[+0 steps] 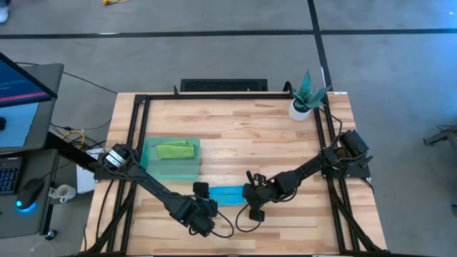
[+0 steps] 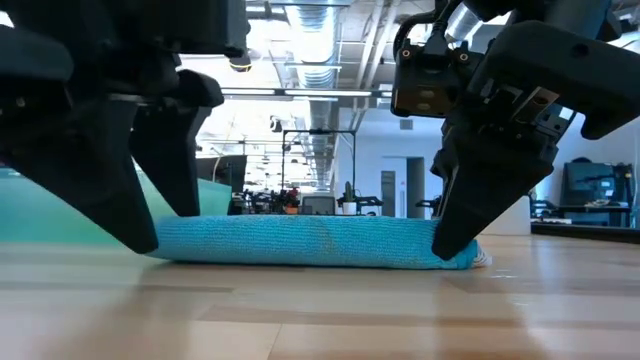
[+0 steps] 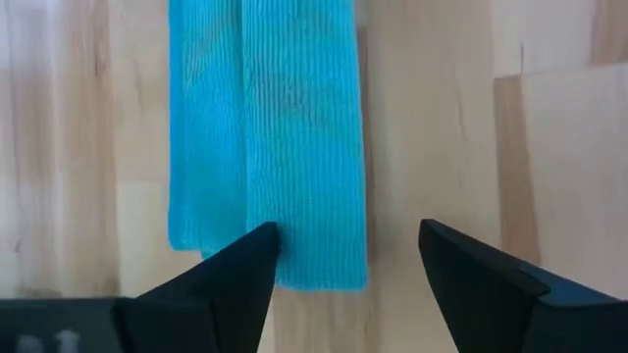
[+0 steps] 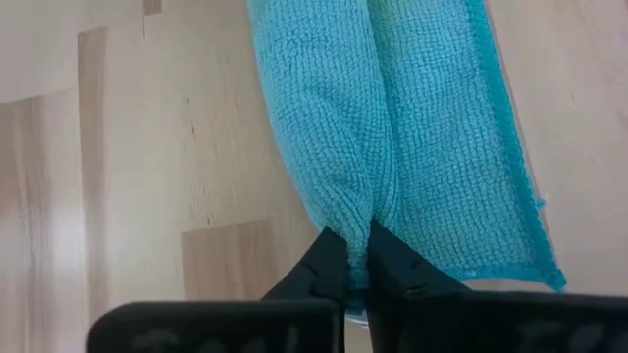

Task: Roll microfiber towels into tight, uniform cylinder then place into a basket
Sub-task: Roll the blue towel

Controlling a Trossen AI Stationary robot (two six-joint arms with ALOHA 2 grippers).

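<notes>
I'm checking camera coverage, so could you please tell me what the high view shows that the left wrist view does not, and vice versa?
Only the high view shows the basket holding the green towel, the potted plant, and the right gripper at the blue towel's other end. Only the left wrist view shows the left gripper with its jaws open, one finger over that towel's end and the other over bare wood, and the lengthwise fold. Both show the blue towel lying on the wooden table.

Table: pale wood planks, black frame.
Potted plant: far right corner, white pot.
Monitor: left of table.
</notes>
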